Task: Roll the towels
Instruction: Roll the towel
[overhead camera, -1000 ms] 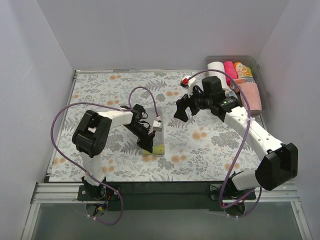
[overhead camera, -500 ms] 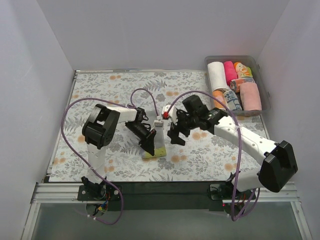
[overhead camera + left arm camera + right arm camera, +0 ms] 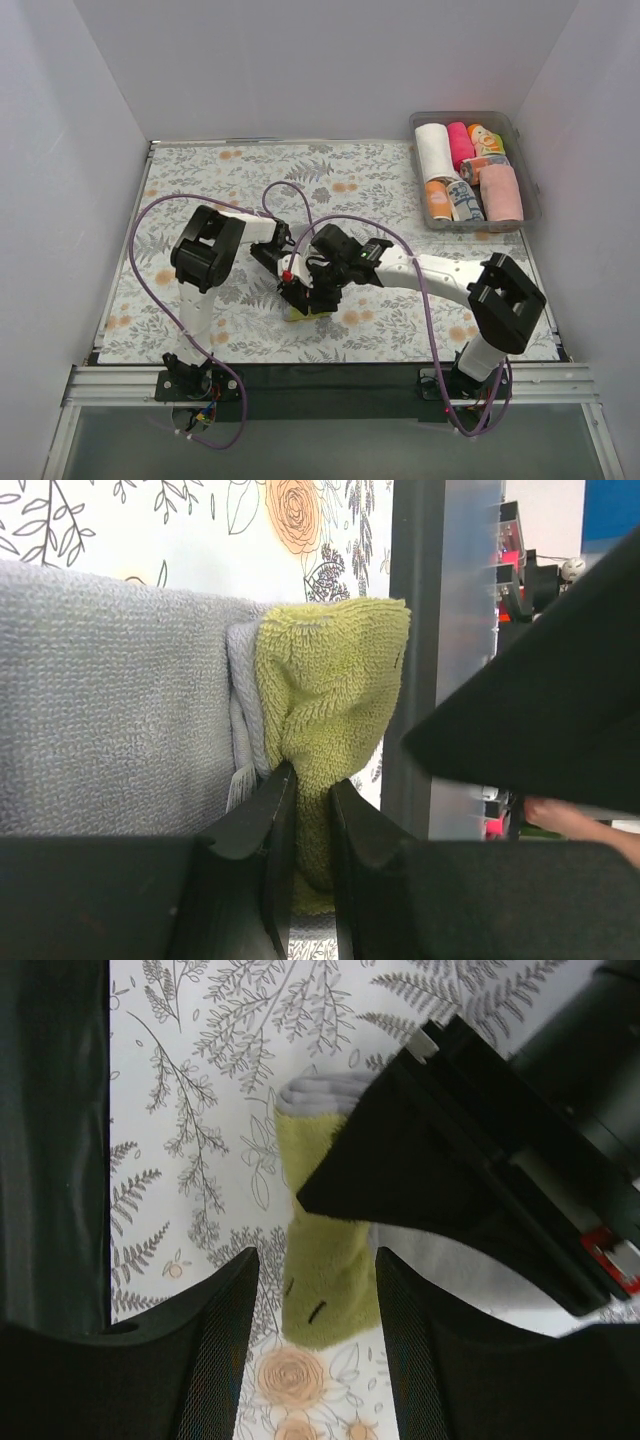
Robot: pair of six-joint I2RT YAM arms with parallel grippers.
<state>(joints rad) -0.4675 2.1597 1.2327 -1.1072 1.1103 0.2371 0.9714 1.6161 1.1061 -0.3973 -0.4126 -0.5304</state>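
Note:
A grey towel [image 3: 100, 700] with a yellow-green end [image 3: 330, 670] lies on the flowered cloth near the front middle. Only its green corner [image 3: 308, 314] shows from above. My left gripper [image 3: 312, 780] is shut, pinching a fold of the green end. My right gripper [image 3: 318, 1260] hovers over the same end [image 3: 325, 1280] with a finger on each side. It is open, with a gap between each finger and the cloth. In the top view both grippers meet over the towel, left [image 3: 290, 288] and right [image 3: 320, 288]. They hide most of the towel.
A clear bin [image 3: 530, 195] at the back right holds several rolled towels [image 3: 434, 150]. The left gripper's black body [image 3: 460, 1150] crosses the right wrist view just above the towel. Purple cables [image 3: 300, 200] loop over the cloth [image 3: 220, 170].
My right arm has swung from near the bin down and left to the towel's green end, its jaws narrowing on the way. The left gripper has kept its pinch and barely moved.

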